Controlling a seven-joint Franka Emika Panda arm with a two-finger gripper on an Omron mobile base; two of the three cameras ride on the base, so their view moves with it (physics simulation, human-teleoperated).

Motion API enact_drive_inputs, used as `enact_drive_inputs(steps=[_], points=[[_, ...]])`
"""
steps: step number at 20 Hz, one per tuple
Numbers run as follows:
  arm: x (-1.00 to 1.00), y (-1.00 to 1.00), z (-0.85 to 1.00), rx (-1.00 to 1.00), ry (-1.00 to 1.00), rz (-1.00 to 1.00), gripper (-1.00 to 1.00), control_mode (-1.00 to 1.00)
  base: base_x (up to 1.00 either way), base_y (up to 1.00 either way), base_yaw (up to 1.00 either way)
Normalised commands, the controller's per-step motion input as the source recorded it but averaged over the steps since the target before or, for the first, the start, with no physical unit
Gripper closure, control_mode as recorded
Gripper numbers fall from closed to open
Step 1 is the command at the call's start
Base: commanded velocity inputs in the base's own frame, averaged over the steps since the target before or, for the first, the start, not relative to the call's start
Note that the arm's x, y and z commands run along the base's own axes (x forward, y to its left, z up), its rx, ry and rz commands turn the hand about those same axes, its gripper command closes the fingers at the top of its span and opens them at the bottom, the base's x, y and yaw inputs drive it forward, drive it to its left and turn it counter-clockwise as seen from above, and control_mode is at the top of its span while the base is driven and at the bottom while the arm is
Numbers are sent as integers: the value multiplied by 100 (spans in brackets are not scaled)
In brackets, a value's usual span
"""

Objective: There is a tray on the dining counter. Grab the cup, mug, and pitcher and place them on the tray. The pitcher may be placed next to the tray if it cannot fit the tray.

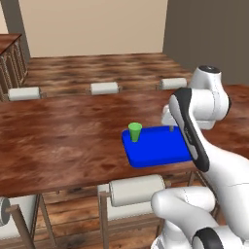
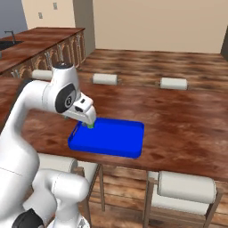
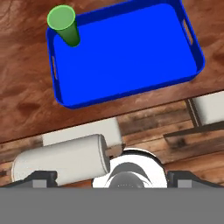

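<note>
The cup (image 3: 64,25) stands on the tray (image 3: 131,57), in a corner. The tray sits at the counter (image 1: 58,136) edge. Our pincer (image 3: 111,177) is spread wide and holds nothing. We think the mug and pitcher come next, so we must go find them.

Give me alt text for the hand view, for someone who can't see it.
A green cup stands upright in one corner of a blue tray on the wood-grain dining counter. Below the counter's edge, a pale cushioned stool shows.
</note>
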Motion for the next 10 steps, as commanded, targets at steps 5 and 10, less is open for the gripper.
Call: enact_drive_inputs(steps=[5, 10], points=[[-34, 11, 2, -9, 0, 14, -100, -100, 0, 0, 0], [-38, 9, 2, 0, 0, 2, -100, -100, 0, 0, 0]])
